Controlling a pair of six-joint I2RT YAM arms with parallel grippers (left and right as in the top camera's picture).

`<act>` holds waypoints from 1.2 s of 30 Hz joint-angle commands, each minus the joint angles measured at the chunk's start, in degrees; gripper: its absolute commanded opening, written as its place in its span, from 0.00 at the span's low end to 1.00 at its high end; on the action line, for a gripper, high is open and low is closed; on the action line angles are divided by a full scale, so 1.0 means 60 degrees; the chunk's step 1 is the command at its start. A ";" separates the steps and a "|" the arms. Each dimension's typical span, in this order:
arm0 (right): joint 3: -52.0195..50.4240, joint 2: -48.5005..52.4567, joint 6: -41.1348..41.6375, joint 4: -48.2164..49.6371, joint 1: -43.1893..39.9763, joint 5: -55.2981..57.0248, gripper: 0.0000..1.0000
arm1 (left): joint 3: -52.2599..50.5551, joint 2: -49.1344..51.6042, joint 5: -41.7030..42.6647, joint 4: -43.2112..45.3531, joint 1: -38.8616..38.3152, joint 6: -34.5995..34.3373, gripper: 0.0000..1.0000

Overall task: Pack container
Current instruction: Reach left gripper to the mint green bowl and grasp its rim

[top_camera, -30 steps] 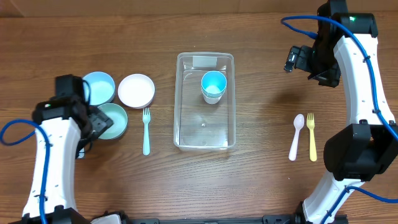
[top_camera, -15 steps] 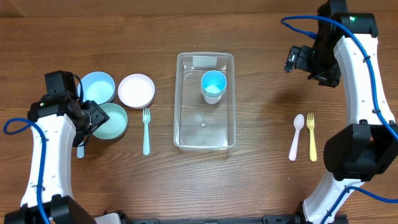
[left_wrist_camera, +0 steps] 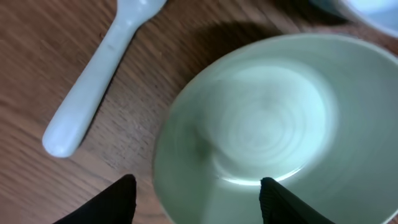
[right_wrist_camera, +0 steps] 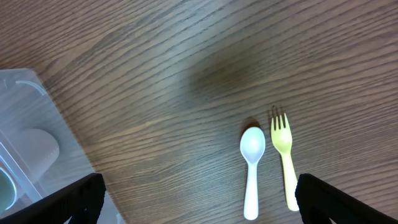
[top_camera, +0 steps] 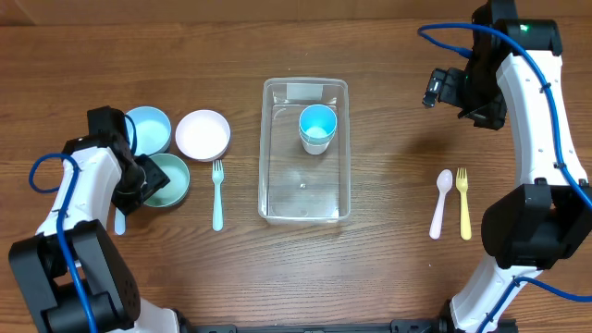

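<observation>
- Table [top_camera: 388, 268]: layout is the same as a second ago. Nothing has been lifted yet.
- Right arm: hasn't moved and is parked high at the far right. The right gripper [right_wrist_camera: 199, 194] has its jaws at full spread with nothing between them, and its camera looks down on bare wood and the cutlery.
- Left arm: elbow has swung in toward the bowls. The left gripper [left_wrist_camera: 198, 200] sits low over the green bowl, and its jaws have narrowed from wide to about mid-gap. One finger is outside the rim and one inside, not yet clamped.
- Container [top_camera: 274, 190]: centre of the table, well apart from both grippers, unmoved.
- Green bowl [top_camera: 172, 180]: left of the container, touching or just beside the blue bowl [top_camera: 153, 125], with the white bowl [top_camera: 203, 135] near. It looks like the next item to pack, and a pinch on the rim is probably starting.
- Blue cup [top_camera: 317, 128]: already inside the container at the far end, so the near half is free for the bowl.
- Cutlery: teal fork [top_camera: 217, 199] and pale spoon [left_wrist_camera: 93, 87] on the left, second spoon [right_wrist_camera: 252, 165] and yellow fork [right_wrist_camera: 284, 155] on the right, all still on the wood.
- Risk: the rim grip is thin, so the bowl could tip when lifted.
</observation>
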 commanded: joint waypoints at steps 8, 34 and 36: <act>0.0222 -0.0382 -0.0025 0.0022 0.0004 0.0076 1.00 | -0.0051 0.0918 0.0076 0.0517 0.0015 0.0036 0.40; 0.0222 -0.0382 -0.0025 0.0022 0.0004 0.0076 1.00 | -0.0011 0.0984 0.0069 -0.0718 0.0015 0.0397 0.04; 0.0222 -0.0382 -0.0025 0.0022 0.0004 0.0076 1.00 | 0.0036 0.0852 0.0073 -0.0871 0.0015 0.0393 0.04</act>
